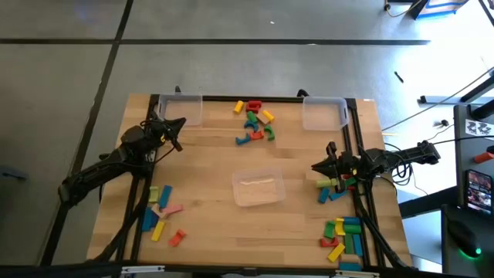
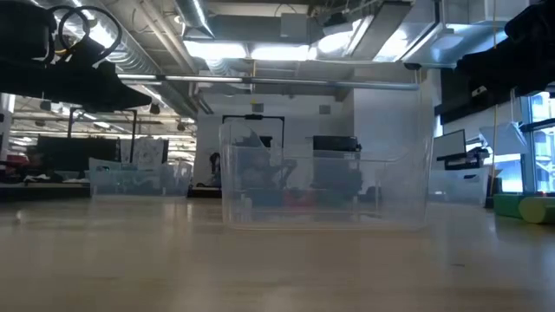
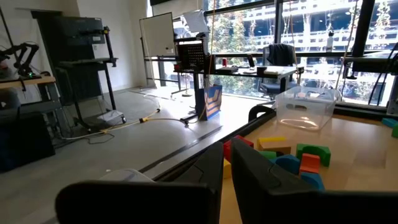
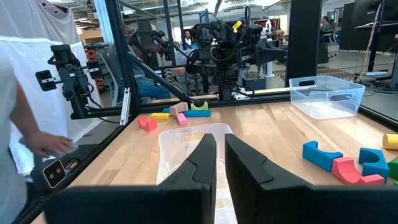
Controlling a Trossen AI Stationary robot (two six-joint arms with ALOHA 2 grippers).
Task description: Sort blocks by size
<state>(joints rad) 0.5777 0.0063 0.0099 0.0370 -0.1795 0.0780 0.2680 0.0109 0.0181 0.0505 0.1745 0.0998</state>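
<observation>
Seen from above, the blocks lie in four loose groups on the wooden table [image 1: 208,158]. One cluster [image 1: 253,122] of red, yellow, green, blue and orange pieces sits at twelve o'clock, between two clear bins [image 1: 182,109] and [image 1: 324,113] at the far edge. A second group [image 1: 162,212] of pink, blue, yellow and green bars lies at seven o'clock. A third pile [image 1: 345,238] sits at five o'clock, and a few pieces [image 1: 333,189] lie at four o'clock, just under the right arm. A third clear bin [image 1: 258,188] stands near the centre.

The left gripper [image 1: 179,123] hangs at ten o'clock with its fingers clenched together, holding nothing. The right gripper [image 1: 316,165] hovers at three o'clock, its fingers nearly touching and empty, pointing toward the centre bin.

These look like small painted wooden pieces: light, rigid, unlikely to break, with smooth paint that may slip. Long bars are best pinched across their narrow width near the middle; arches across their flat sides, not the curve.
</observation>
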